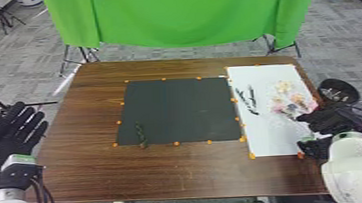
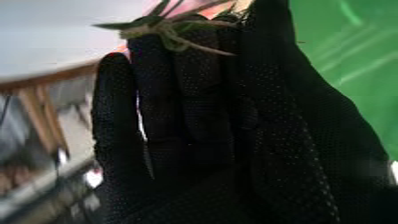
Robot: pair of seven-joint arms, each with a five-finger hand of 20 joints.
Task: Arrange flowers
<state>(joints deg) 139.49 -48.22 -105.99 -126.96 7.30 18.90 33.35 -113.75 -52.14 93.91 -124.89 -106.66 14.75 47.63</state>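
In the head view my right hand (image 1: 328, 120) is at the right edge of the white sheet (image 1: 273, 143), beside the pink and pale flowers (image 1: 293, 101). The right wrist view has my right hand (image 2: 200, 115) part closed, fingers curled, with a green leafy stem (image 2: 160, 29) across the fingertips and pink petals behind it. Dark, thin stems (image 1: 248, 101) lie on the sheet, left of the flowers. One green sprig (image 1: 141, 134) rests on the black mat (image 1: 178, 107) near its lower left corner. At the far left my left hand (image 1: 15, 133) is open, fingers spread, off the table.
A round black container (image 1: 339, 90) stands by the table's right edge, just beyond my right hand. Small orange markers line the mat and the sheet. Behind the brown table (image 1: 164, 175) hangs a green cloth (image 1: 182, 14).
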